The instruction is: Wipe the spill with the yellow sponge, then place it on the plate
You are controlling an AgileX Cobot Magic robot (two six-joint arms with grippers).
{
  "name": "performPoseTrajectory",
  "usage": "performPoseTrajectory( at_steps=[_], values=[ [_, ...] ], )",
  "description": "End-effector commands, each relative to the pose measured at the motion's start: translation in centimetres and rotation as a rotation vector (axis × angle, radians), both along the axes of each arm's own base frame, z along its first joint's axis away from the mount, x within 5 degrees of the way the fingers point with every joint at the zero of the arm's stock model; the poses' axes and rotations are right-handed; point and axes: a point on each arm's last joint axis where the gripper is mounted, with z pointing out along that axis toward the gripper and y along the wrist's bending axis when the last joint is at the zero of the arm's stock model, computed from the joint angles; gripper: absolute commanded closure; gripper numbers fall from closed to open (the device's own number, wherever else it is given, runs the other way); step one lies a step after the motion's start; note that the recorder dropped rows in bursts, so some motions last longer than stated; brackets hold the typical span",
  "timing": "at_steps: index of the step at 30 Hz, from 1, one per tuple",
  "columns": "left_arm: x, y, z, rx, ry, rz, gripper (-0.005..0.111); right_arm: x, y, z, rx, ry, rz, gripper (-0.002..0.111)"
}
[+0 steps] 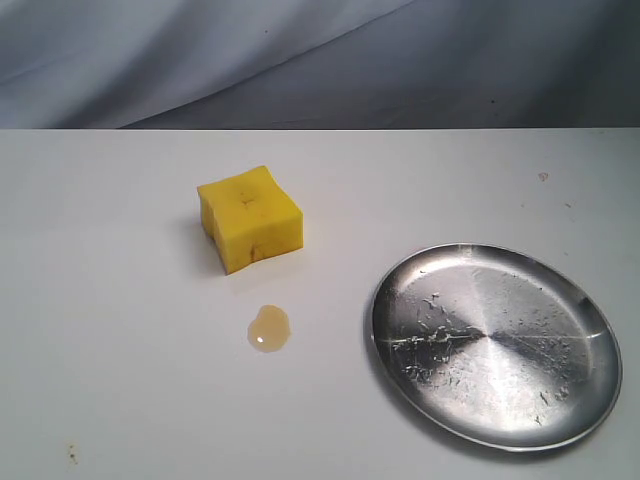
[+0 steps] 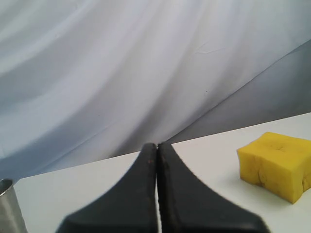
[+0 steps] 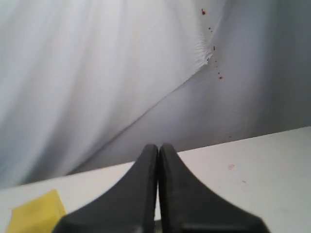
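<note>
The yellow sponge [image 1: 250, 218] sits on the white table, left of centre; it also shows in the left wrist view as a yellow sponge [image 2: 277, 166] and at the edge of the right wrist view as a yellow sponge [image 3: 36, 213]. The spill [image 1: 269, 328], a small amber puddle, lies just in front of the sponge. The silver plate [image 1: 495, 345] rests at the right, with nothing on it. Neither gripper appears in the exterior view. My left gripper [image 2: 157, 145] and right gripper [image 3: 158, 146] are each shut with nothing between the black fingers, both away from the sponge.
A grey-white cloth backdrop [image 1: 300, 60] hangs behind the table's far edge. A shiny metal rim [image 2: 9, 208] shows at the left wrist view's edge. Small stains [image 1: 543, 177] mark the table at the far right.
</note>
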Motion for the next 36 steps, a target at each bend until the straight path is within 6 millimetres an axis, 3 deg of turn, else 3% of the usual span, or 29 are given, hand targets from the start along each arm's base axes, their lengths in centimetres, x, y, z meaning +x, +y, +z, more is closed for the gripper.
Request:
performPoseTrajectory(
  at_steps=[1,7,13,16,23,29,30,31,34,36],
  values=[
    [0.0,0.0,0.2,-0.018,-0.012,0.002,0.107,-0.1,-0.1,0.4,0.164,0.010,0.002,0.108],
    [0.0,0.0,0.2,-0.018,-0.012,0.002,0.107,2.0,0.7,3.0,0.080,0.192,0.028,0.108],
    [0.0,0.0,0.2,-0.018,-0.012,0.002,0.107,6.6,1.9,5.8,-0.070,0.332,0.047,0.108],
    [0.0,0.0,0.2,-0.018,-0.012,0.002,0.107,9.2,3.5,6.8,-0.161,0.392,0.124,0.108],
    [0.0,0.0,0.2,-0.018,-0.012,0.002,0.107,15.1,11.1,7.6,-0.400,0.472,0.402,0.108],
    [0.0,0.0,0.2,-0.018,-0.012,0.002,0.107,20.4,18.3,6.1,-0.507,0.624,0.576,0.108],
    [0.0,0.0,0.2,-0.018,-0.012,0.002,0.107,22.5,20.1,5.3,-0.528,0.701,0.617,0.108],
    [0.0,0.0,0.2,-0.018,-0.012,0.002,0.107,23.2,20.8,4.8,-0.540,0.738,0.638,0.108],
    [0.0,0.0,0.2,-0.018,-0.012,0.002,0.107,25.9,23.2,2.9,-0.564,0.839,0.693,0.098],
    [0.0,0.0,0.2,-0.018,-0.012,0.002,0.107,27.5,24.6,1.9,-0.559,0.891,0.727,0.083]
  ],
)
